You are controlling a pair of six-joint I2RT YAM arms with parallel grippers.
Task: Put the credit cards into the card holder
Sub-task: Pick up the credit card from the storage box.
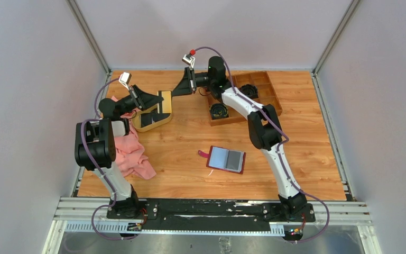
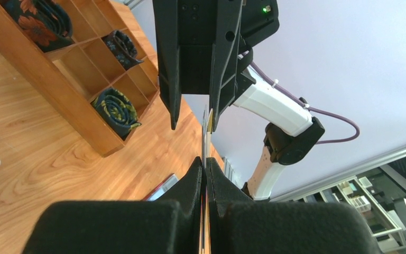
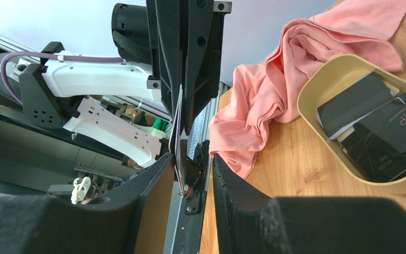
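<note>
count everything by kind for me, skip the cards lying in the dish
card holder: 1
credit card pinched in the left gripper: 1
tan dish: 1
wooden box: 1
rolled ties: 3
pink cloth: 1
total: 8

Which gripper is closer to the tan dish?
Left. The left gripper, gripping a credit card, hangs over the tan dish; the right gripper is farther right, past its rim.
</note>
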